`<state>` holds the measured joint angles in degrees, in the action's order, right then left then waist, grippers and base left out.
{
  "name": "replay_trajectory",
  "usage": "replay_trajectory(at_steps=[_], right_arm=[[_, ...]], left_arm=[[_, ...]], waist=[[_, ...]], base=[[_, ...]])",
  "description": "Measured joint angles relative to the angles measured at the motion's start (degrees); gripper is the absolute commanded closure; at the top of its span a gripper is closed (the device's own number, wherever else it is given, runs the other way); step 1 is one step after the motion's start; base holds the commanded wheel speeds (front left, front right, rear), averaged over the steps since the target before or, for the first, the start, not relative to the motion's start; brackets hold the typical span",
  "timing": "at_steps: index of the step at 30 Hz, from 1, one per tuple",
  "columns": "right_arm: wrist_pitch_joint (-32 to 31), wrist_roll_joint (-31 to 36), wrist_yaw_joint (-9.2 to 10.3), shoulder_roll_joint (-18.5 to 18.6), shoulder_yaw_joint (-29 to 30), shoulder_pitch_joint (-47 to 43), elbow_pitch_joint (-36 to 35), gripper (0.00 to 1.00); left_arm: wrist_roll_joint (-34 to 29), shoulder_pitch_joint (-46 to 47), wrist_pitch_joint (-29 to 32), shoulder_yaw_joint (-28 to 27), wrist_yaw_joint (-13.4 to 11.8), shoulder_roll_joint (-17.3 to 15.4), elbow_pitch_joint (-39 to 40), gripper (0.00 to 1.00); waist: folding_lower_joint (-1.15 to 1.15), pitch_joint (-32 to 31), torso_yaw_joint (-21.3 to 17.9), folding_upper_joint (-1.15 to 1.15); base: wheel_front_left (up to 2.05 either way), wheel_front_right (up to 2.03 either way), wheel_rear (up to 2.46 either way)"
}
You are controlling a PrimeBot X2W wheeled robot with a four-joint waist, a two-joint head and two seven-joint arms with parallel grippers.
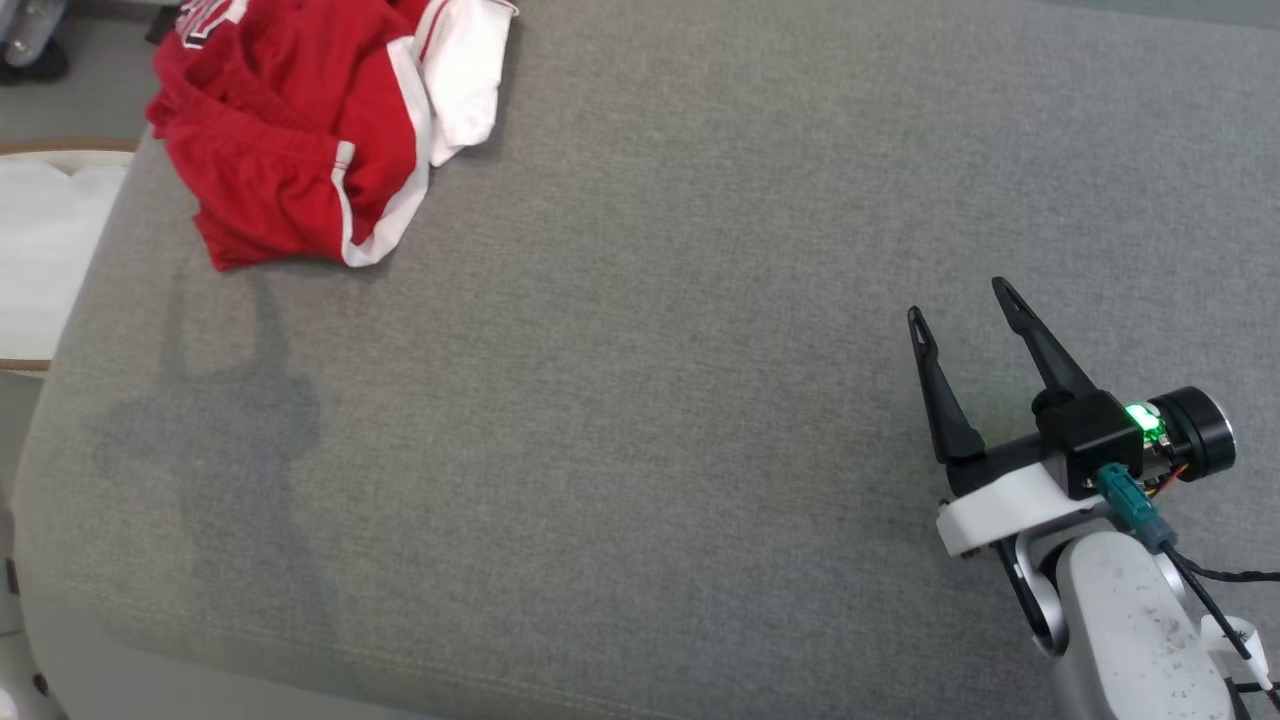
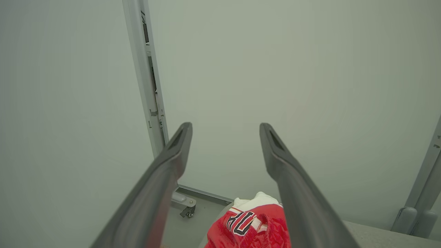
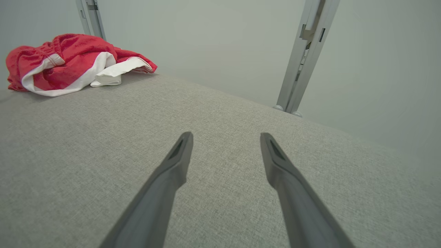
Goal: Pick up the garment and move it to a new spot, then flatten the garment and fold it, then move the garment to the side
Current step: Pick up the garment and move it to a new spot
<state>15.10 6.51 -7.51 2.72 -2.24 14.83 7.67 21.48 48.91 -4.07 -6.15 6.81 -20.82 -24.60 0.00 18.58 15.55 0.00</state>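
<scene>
Head view: red-and-white garment lying bunched at the grey cushion's far left corner, untouched.
Best pickup is probably coming from the left gripper dipping onto a thick fold clear of the cushion's edge; it is hanging above that corner, aimed at the wall, fingers spread and empty, while the right gripper is hovering over the cushion's near right area, fingers spread, gripping nothing.

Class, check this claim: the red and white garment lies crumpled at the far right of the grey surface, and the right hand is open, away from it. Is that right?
No. The head view shows the garment crumpled at the far left of the grey surface, not the far right. The rest stands: the right hand is open, away from it.
</scene>
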Motion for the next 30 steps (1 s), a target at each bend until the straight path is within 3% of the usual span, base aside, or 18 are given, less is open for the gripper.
replay_trajectory(at_steps=[9, 20, 26, 28, 29, 30], right_arm=[[0.0, 2.9, 0.0, 0.03, -0.81, 1.19, -0.32, 0.0], [0.09, 4.27, -0.02, -0.12, -0.88, 1.13, -1.56, 0.0], [0.09, 4.24, -0.01, -0.01, -1.31, 1.08, -1.35, 0.0], [0.09, 4.12, -0.01, 0.0, -1.47, 1.08, -1.27, 0.0], [0.09, 4.11, -0.01, 0.0, -1.55, 1.08, -1.24, 0.0], [0.09, 4.05, -0.01, 0.0, -1.63, 1.07, -1.21, 0.0]], left_arm=[[3.65, 4.55, 7.2, 8.7, 0.51, 1.52, -16.26, 0.0], [10.09, 5.04, 16.56, 22.72, 0.58, -2.37, -20.3, 0.0], [11.84, 4.75, 19.64, 25.44, 0.58, -4.0, -20.8, 0.0], [12.29, 4.47, 19.68, 25.35, 0.58, -4.13, -21.42, 0.14], [12.29, 4.34, 19.48, 25.3, 0.43, -4.12, -21.65, 0.51], [12.29, 4.24, 18.95, 25.25, 0.11, -4.12, -21.91, 0.51]], waist=[[0.0, 7.88, -3.79, 0.0], [0.0, 12.67, -5.6, 0.0], [0.0, 12.39, -5.31, 0.0], [0.0, 12.32, -5.3, 0.0], [0.0, 12.3, -5.3, 0.0], [0.0, 12.28, -5.32, 0.0]], base=[[0.0, 0.0, 0.0], [0.0, 0.0, 0.0], [0.0, 0.0, 0.0], [0.0, 0.0, 0.0], [0.0, 0.0, 0.0], [0.0, 0.0, 0.0]])
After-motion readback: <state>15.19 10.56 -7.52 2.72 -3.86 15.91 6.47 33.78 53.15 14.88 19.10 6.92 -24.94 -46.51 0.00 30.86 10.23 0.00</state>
